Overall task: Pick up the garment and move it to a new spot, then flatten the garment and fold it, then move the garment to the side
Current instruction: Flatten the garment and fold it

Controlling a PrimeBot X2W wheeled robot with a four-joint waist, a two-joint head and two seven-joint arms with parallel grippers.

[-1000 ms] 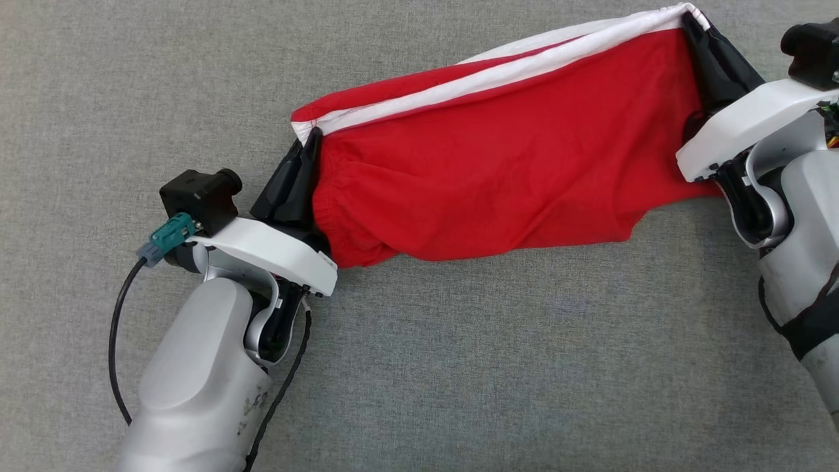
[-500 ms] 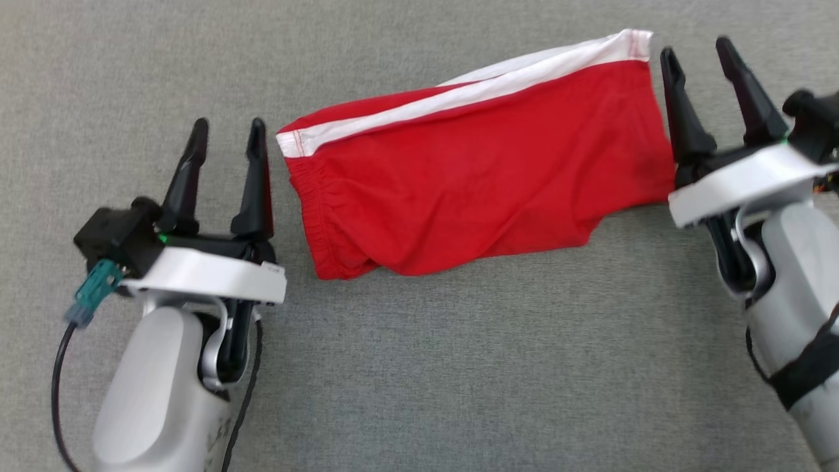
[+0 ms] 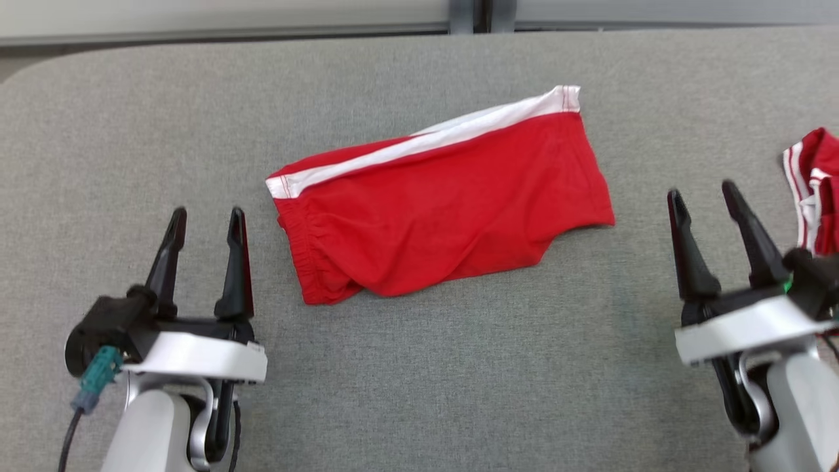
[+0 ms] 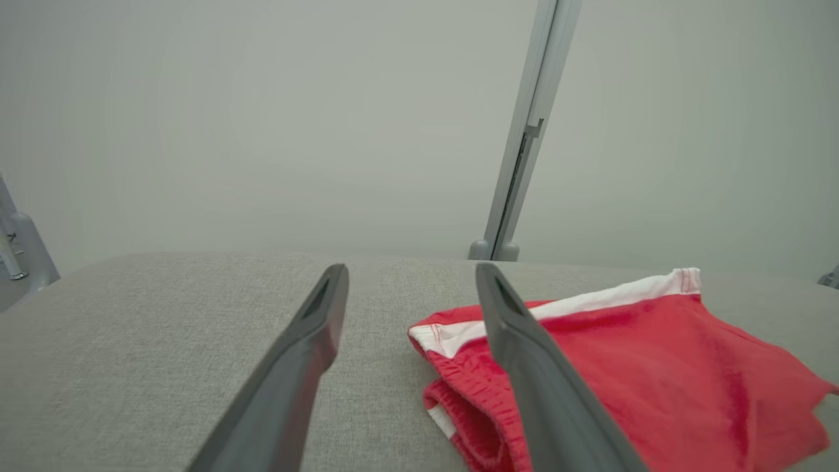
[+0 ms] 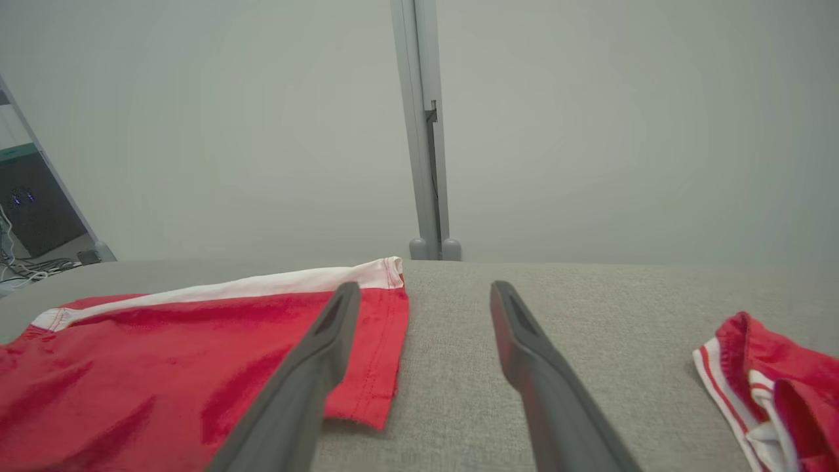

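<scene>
In the head view, the red garment [image 3: 446, 196] with a white side stripe lies on the grey cloth-covered table [image 3: 419, 393], about midway between the 2 arms and tilted so its right end sits farther from the robot. The left gripper [image 3: 207, 213] hovers just beside the gathered waistband end, fingers spread wide and holding nothing. The right gripper [image 3: 701, 190] stands a little off the hem end, equally wide open and empty. A second red-and-white garment [image 3: 816, 190] is bunched at the table's right edge. In the left wrist view, the waistband corner shows doubled over itself, with the right-hand finger crossing in front of it and the corner reaching partly into the gap between the fingers. In the right wrist view, the hem end lies flat behind the left-hand finger, apart from it, and the bunched piece sits well off to the right. Judging from this, the garment looks placed, smoothed apart from a few soft wrinkles, and folded in 2 layers. What seems left is perhaps 1 more fold, then moving it to the side.
</scene>
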